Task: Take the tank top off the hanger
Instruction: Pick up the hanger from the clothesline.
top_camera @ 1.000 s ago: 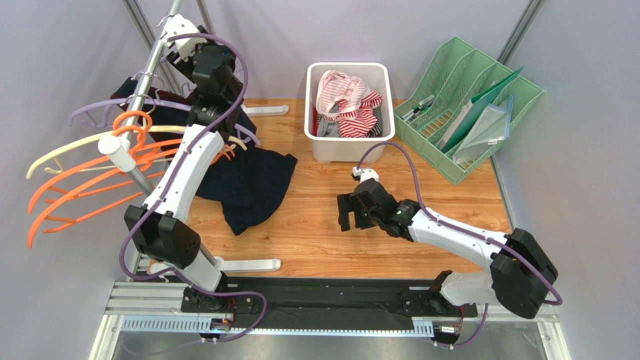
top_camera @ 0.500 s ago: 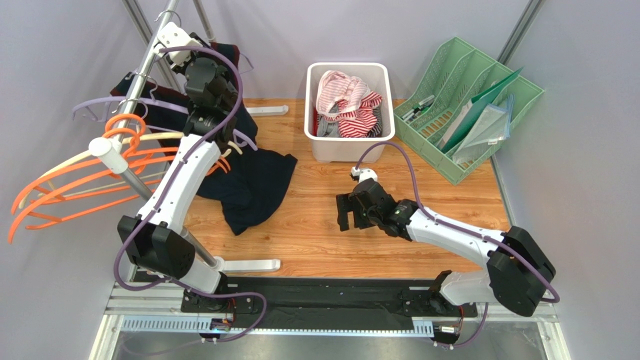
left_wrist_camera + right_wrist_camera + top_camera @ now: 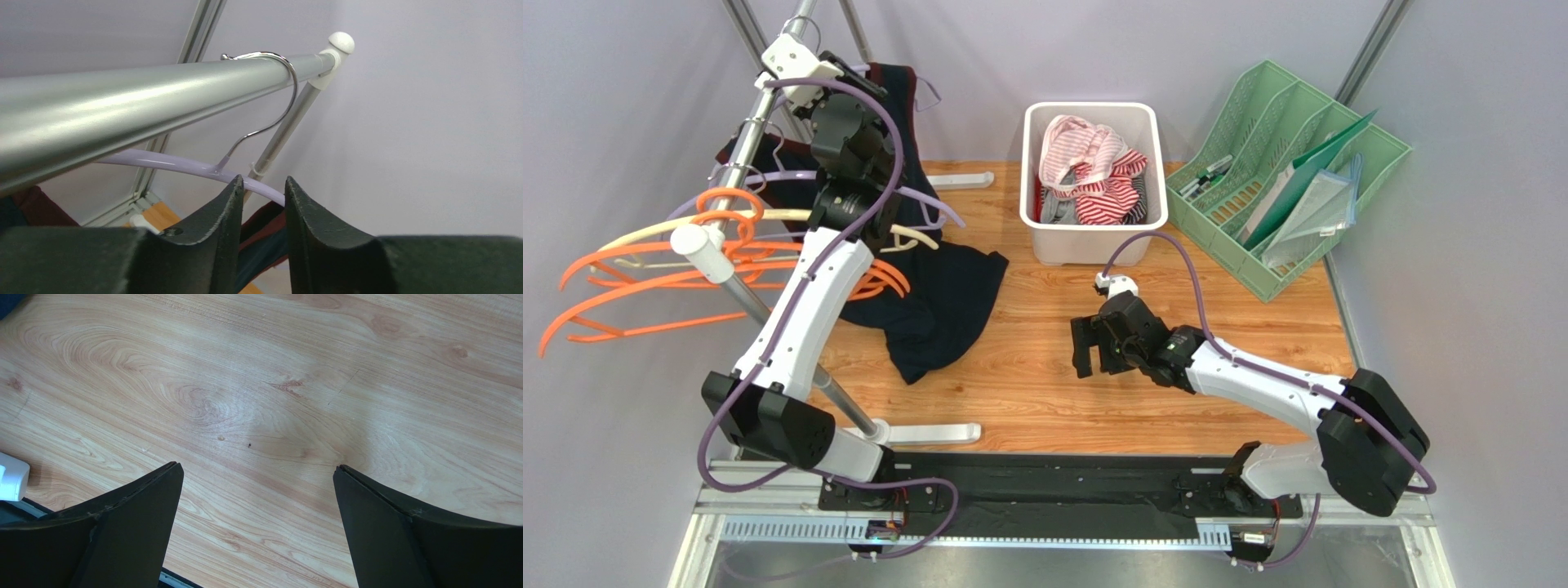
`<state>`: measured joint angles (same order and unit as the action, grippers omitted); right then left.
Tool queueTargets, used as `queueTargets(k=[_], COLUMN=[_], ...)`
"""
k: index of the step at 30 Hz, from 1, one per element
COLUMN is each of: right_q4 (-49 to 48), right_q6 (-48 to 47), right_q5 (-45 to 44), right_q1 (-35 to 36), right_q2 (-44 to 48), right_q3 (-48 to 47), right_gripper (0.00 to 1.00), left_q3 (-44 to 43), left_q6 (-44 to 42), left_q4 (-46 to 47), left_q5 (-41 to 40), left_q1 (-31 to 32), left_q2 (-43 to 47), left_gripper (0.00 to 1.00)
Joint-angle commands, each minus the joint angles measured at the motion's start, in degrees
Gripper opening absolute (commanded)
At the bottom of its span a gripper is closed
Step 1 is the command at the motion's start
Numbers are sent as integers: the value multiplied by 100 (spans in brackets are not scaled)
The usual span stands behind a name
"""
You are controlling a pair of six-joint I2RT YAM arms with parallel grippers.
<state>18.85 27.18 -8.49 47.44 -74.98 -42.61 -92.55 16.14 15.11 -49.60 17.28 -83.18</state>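
The dark navy tank top [image 3: 934, 306] with red trim hangs from the rack and trails onto the wooden table. Its strap [image 3: 270, 236] runs up between my left fingers. My left gripper [image 3: 852, 83] is raised beside the rail [image 3: 756, 116], nearly closed on that strap [image 3: 264, 180]. The lavender hanger [image 3: 172, 164] crosses just beyond the fingertips, its metal hook over the rail [image 3: 123, 104]. Its arm also shows in the top view [image 3: 922, 200]. My right gripper [image 3: 1085, 347] is open and empty, low over bare wood [image 3: 258, 468], to the right of the tank top.
Orange hangers [image 3: 658, 276] and a cream one hang at the near end of the rail. A white bin [image 3: 1090, 109] of striped clothes stands at the back. A green file rack [image 3: 1284, 172] is at the back right. The rack's white foot [image 3: 928, 431] lies near the front.
My left gripper has risen and moved back along the rail, lifting the dark fabric with it. The orange hangers have swung. The right arm has not moved.
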Motion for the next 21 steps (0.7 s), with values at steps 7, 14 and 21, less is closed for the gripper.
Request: queueTargets(k=[7, 14, 21], right_q4=[-285, -390, -514], right_q6=[51, 7, -72], right_q5=[111, 146, 426], right_q1=[20, 28, 28], right_q2=[1, 27, 53], right_q3=[-116, -98, -134], right_gripper=[99, 99, 99], left_q3=[-1915, -1968, -3231], left_q6=[-989, -2596, -3521], left_q4=[-2370, -3242, -5214], left_q5=[-331, 1493, 3640], left_q1=[452, 443, 434], left_q2=[-1148, -1096, -928], left_gripper=[49, 51, 55])
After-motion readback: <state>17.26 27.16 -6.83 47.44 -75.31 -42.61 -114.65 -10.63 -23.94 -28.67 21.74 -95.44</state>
